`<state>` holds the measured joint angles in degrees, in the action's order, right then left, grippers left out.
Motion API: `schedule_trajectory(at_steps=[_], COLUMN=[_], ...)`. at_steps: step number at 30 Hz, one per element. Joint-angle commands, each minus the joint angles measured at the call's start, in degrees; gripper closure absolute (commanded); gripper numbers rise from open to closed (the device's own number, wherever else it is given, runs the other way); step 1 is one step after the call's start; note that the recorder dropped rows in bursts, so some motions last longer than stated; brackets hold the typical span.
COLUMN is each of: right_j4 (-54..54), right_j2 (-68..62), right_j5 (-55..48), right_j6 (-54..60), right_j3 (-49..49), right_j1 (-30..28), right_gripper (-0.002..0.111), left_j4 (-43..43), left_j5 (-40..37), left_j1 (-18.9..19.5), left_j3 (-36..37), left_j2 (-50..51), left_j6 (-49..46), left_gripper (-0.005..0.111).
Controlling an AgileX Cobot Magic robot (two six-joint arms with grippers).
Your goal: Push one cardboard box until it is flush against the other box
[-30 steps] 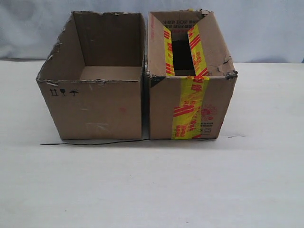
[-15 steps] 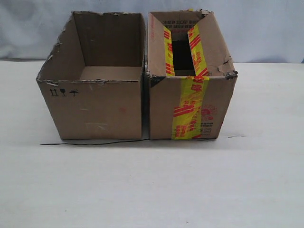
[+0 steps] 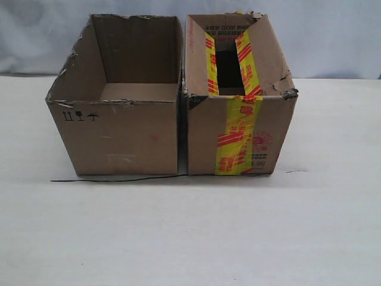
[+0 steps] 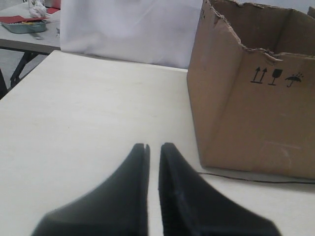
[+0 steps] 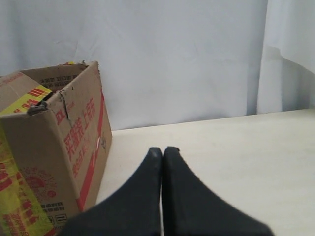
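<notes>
In the exterior view the cardboard box [image 3: 241, 131], with yellow red-printed tape over its top and front, stands right of the other box [image 3: 119, 137], which is plain brown. Their facing sides meet along a thin dark seam. Neither arm shows in that view. My left gripper [image 4: 153, 146] hovers over the table off the outer side of the other box [image 4: 256, 113], its fingers shut to a thin slit and holding nothing. Beside the outer side of the cardboard box [image 5: 49, 162], my right gripper [image 5: 163, 149] is shut and empty, not touching it.
A thin black wire [image 3: 113, 179] lies on the table along the front of the boxes. White cloth [image 5: 187, 59] hangs behind the table. A side table with clutter [image 4: 24, 29] stands beyond the table's far left edge.
</notes>
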<state>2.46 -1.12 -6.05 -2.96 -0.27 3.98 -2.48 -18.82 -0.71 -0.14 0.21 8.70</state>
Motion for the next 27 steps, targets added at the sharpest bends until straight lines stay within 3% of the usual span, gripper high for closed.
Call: schedule_trajectory(at_steps=[1,10,27], right_j4=[0.2,-0.1,-0.1], right_j2=[1.1,1.1,1.1], right_j5=[-1.1,-6.5,-6.0], right_j6=[0.4,0.8,0.8], right_j3=[0.3,0.3,0.3], right_j1=[3.4,4.2,4.2], right_gripper=[0.108,0.108,0.108], left_j4=[0.0,0.0,0.0], left_j5=[1.2,1.2,1.2], left_j1=[0.1,0.1,0.1], left_j3=[0.1,0.1,0.1], left_j2=[-0.2,-0.2,-0.2], left_j6=[-0.1,-0.1,-0.1], left_gripper=[0.107,0.107,0.107])
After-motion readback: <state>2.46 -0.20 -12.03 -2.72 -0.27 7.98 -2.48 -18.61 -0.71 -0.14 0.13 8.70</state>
